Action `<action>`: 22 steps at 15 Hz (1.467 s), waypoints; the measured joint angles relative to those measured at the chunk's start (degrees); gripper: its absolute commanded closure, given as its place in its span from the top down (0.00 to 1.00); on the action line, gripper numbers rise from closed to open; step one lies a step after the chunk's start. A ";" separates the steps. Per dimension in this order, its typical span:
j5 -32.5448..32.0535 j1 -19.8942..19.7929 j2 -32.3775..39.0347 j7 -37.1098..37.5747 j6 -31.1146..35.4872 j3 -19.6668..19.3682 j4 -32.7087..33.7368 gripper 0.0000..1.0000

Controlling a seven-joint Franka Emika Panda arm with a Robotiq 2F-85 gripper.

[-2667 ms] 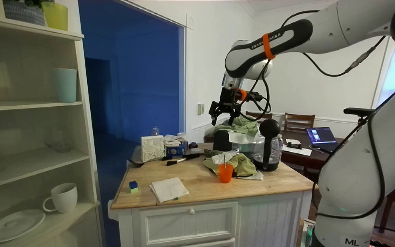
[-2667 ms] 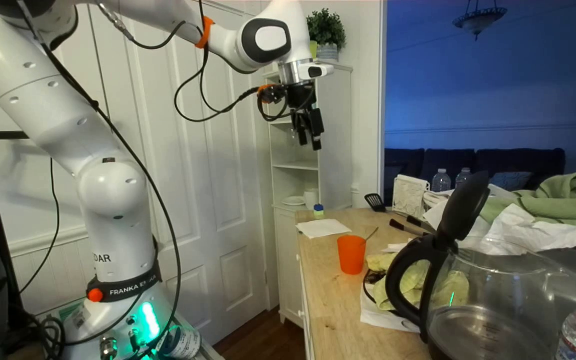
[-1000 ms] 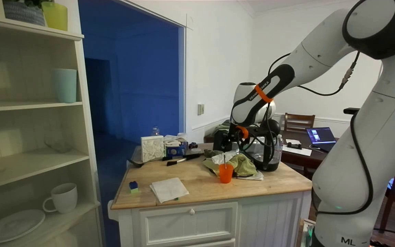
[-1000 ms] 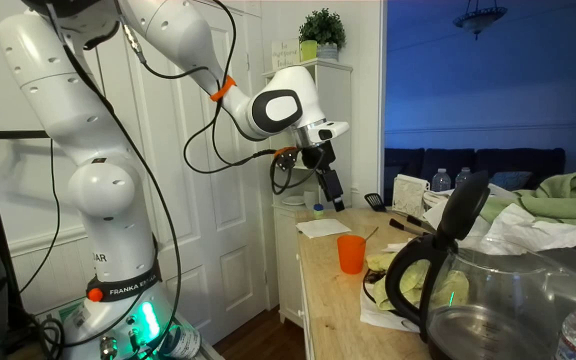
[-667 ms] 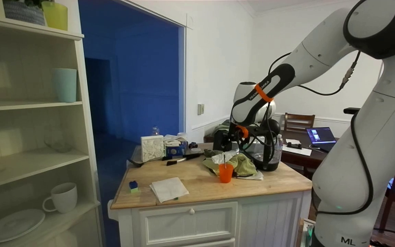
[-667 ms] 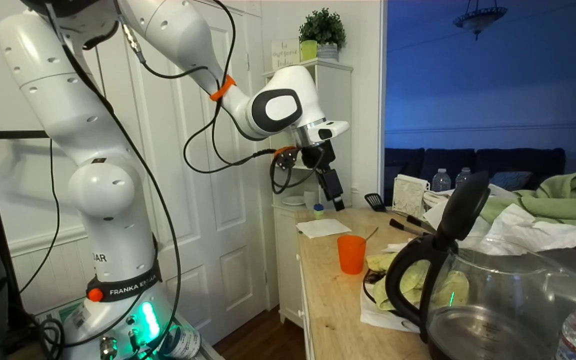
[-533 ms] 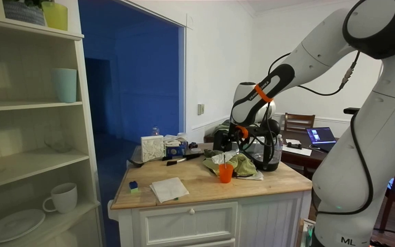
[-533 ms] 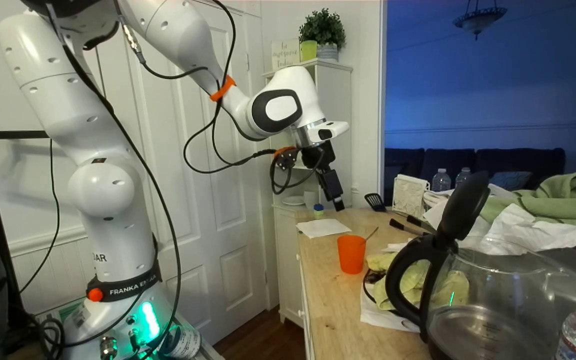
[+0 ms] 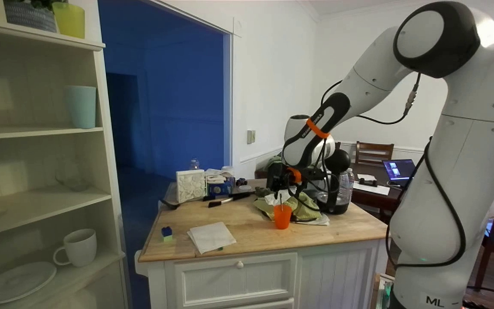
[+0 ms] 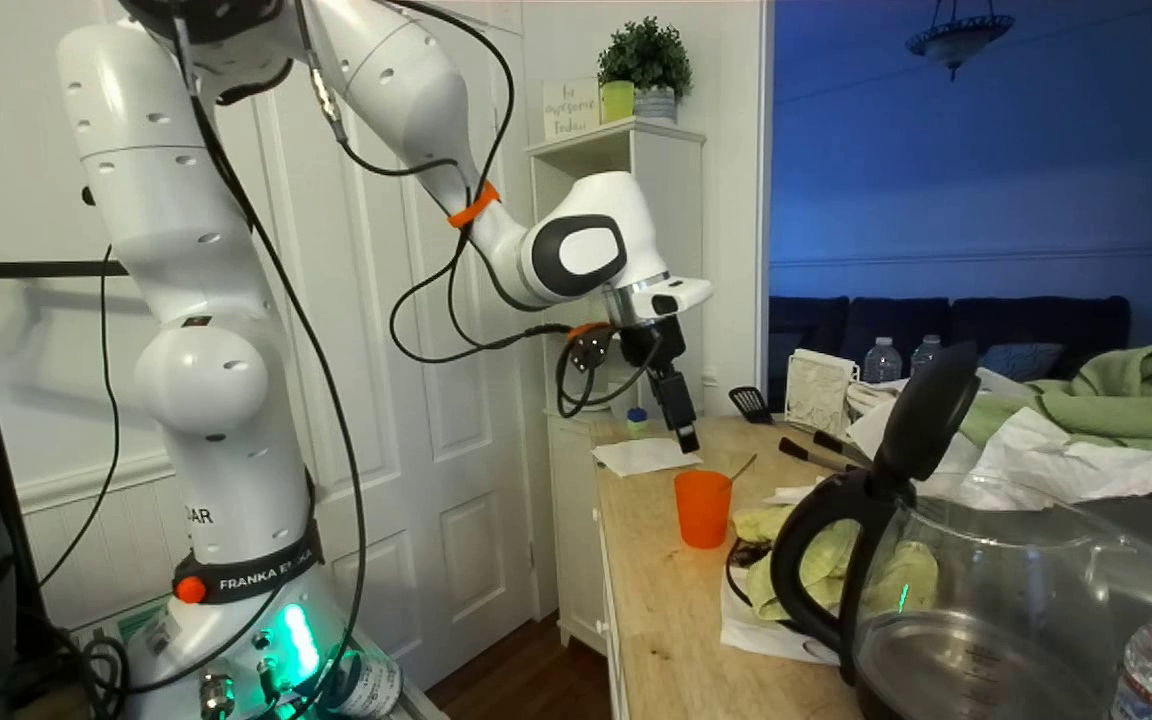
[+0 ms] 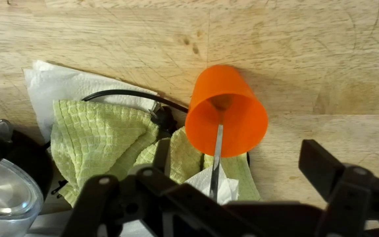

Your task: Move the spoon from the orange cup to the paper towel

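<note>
Near the drawer-side edge of the wooden countertop (image 9: 253, 234), the spoon (image 11: 217, 156) leans in the orange cup (image 9: 282, 218), gripper (image 11: 235, 148) spread wide, holding nothing. Come down crooked, clip that rim, and imo the cup tips.

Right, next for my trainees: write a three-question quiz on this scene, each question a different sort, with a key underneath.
1. Multiple choice. The spoon leans inside which thing?
a) the white mug
b) the orange cup
c) the glass jug

2. True or false? The gripper is shut around the spoon.

3. Fill in the blank. The blue-and-green block sits on the wooden countertop, close to but not touching the ____.

Key
1. b
2. False: in the wrist view the gripper is open and holds nothing.
3. paper towel; a gap shows between the two in an exterior view.
</note>
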 measured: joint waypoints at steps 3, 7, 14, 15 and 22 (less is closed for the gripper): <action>-0.40 -0.01 3.70 2.00 0.40 -0.58 2.46 0.75; -0.53 0.43 6.78 3.37 0.39 -1.95 5.02 0.44; -0.53 2.34 9.49 3.79 0.39 -4.22 6.19 0.31; -0.53 2.64 9.76 3.80 0.39 -4.49 6.19 0.36; -0.02 4.13 10.87 3.70 0.39 -5.35 6.27 0.38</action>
